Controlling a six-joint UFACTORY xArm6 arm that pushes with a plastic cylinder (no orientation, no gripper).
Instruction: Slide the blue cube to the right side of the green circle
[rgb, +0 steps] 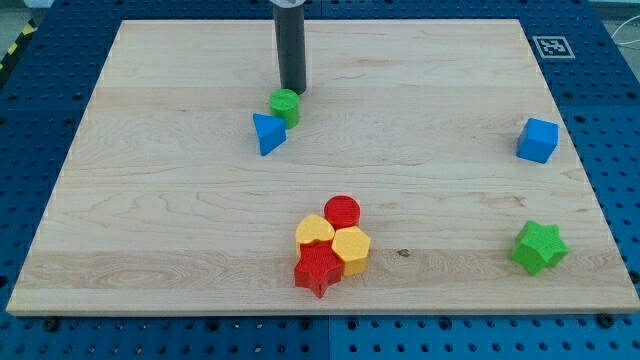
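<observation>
The blue cube (537, 140) sits near the board's right edge. The green circle (285, 104) is a short cylinder at the upper middle-left, touching a blue triangle (267, 133) just below and left of it. My tip (292, 90) stands right above the green circle, at its top edge, far to the left of the blue cube.
A cluster at the lower middle holds a red circle (342, 211), a yellow heart (315, 231), a yellow hexagon (351, 249) and a red star (319, 269). A green star (540, 247) lies at the lower right. The wooden board (150, 230) ends at a blue pegboard surround.
</observation>
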